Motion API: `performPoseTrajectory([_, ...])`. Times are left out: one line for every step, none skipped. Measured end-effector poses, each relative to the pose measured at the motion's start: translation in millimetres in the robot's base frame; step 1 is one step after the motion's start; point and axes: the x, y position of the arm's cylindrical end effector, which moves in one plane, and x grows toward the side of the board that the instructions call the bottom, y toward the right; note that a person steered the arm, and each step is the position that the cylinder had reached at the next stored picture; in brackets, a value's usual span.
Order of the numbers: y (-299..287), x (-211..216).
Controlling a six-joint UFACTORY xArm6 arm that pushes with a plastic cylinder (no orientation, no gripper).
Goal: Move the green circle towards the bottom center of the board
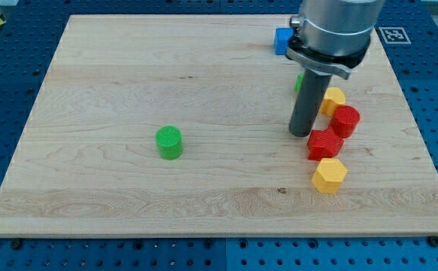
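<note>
**Camera view: green circle and tip on the counter**

Green circle [169, 142] lies left of centre on the counter [91, 203]. My tip [300, 134], a rod with no hand, stands at its 3 o'clock, well apart, just beside the red block [325, 143], possibly touching.

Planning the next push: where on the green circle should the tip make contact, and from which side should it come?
Touch the green circle on its curved wall facing the view's top-left, and push toward the view's bottom-right, probably. It stands upright, left of the board's center, so bottom center lies down-right. My tip sits far right beside the red blocks, so it would have to circle round first.
</note>
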Motion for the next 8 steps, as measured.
performPoseTrajectory([-39,0])
performPoseTrajectory([-90,-16])
performPoseTrajectory([-143,-32])
performPoseTrajectory([-200,-23])
performPoseTrajectory([-221,-6])
performPoseTrajectory([-214,4])
performPoseTrajectory([-202,20])
performPoseTrajectory([-192,30])
